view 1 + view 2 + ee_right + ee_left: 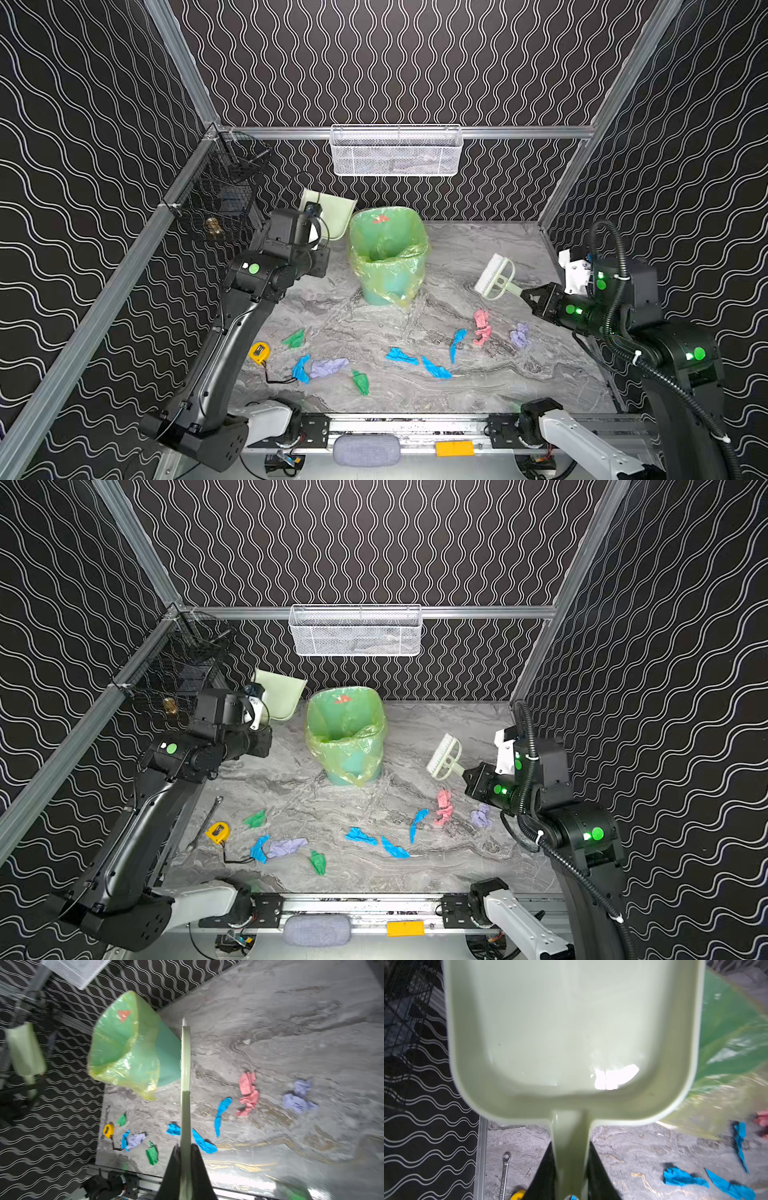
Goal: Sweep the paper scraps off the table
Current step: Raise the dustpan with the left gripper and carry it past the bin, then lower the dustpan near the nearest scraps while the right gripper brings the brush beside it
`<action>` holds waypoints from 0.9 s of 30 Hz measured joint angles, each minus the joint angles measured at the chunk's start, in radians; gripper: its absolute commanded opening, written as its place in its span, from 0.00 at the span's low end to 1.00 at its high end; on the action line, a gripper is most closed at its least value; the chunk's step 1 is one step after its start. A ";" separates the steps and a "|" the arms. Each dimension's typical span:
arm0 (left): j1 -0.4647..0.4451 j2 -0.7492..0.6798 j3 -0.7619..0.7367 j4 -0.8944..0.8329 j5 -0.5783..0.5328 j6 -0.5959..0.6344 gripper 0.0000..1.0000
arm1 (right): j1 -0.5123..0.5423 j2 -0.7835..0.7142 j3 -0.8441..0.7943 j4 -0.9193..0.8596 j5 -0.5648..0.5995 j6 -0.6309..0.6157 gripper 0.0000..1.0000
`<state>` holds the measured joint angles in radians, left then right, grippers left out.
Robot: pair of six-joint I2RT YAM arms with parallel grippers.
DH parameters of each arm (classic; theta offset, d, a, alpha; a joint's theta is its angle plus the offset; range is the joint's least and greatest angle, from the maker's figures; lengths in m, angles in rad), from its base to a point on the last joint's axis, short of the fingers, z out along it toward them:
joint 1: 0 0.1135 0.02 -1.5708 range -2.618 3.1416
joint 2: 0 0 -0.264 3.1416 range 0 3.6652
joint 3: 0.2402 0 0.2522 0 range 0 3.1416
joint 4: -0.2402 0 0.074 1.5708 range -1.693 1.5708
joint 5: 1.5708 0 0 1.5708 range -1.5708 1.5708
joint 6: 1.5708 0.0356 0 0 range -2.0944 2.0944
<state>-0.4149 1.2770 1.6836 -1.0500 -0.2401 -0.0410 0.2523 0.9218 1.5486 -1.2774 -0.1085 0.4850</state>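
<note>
Several paper scraps lie across the near half of the table [478, 386]: green [294, 339], blue [301, 368], lilac [328, 366], pink [482, 328] and another lilac one [519, 334]. My left gripper [570, 1145] is shut on the handle of a pale green dustpan [571, 1032]. It holds the dustpan [338, 214] raised at the back left, beside the bin. My right gripper [525, 293] is shut on the handle of a pale green brush [496, 276]. The brush hangs above the table, right of the bin and behind the pink scrap.
A teal bin lined with a green bag [386, 253] stands at the back middle. A yellow tape measure [259, 352] and a wrench [205, 823] lie at the left edge. A white mesh basket [397, 151] and a black wire basket [224, 187] hang on the walls.
</note>
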 measured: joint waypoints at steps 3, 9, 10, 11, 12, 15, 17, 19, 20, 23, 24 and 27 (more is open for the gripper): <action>-0.100 0.035 0.097 -0.070 -0.037 0.017 0.10 | 0.000 0.022 0.013 -0.050 0.053 -0.023 0.00; -0.343 0.132 0.251 -0.198 -0.108 0.012 0.10 | -0.003 0.050 0.001 -0.113 0.185 -0.055 0.00; -0.375 0.144 0.262 -0.210 -0.114 0.008 0.10 | -0.005 0.053 -0.008 -0.118 0.207 -0.057 0.00; -0.416 0.158 0.267 -0.223 -0.118 -0.003 0.10 | -0.006 0.056 -0.017 -0.121 0.229 -0.060 0.00; -0.452 0.170 0.267 -0.236 -0.121 -0.011 0.09 | -0.009 0.058 -0.026 -0.123 0.249 -0.064 0.00; -0.546 0.192 0.231 -0.255 -0.114 -0.040 0.09 | -0.019 0.064 -0.059 -0.122 0.276 -0.076 0.00; -0.603 0.202 0.190 -0.261 -0.102 -0.066 0.09 | -0.024 0.061 -0.082 -0.121 0.275 -0.078 0.00; -0.658 0.205 0.140 -0.261 -0.082 -0.097 0.08 | -0.025 0.058 -0.107 -0.121 0.273 -0.078 0.00; -0.689 0.204 0.109 -0.260 -0.067 -0.117 0.08 | -0.025 0.057 -0.119 -0.121 0.262 -0.079 0.00; -0.758 0.195 0.013 -0.251 -0.030 -0.171 0.08 | -0.026 0.055 -0.153 -0.119 0.209 -0.082 0.00; -0.775 0.187 -0.026 -0.244 -0.015 -0.193 0.08 | -0.026 0.053 -0.168 -0.116 0.190 -0.085 0.00; -0.817 0.157 -0.137 -0.226 0.026 -0.257 0.08 | -0.026 0.051 -0.217 -0.108 0.106 -0.101 0.00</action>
<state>-1.2320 1.4342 1.5463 -1.2758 -0.2138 -0.2985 0.2264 0.9730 1.3315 -1.3857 -0.0029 0.3843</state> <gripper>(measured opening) 0.216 0.091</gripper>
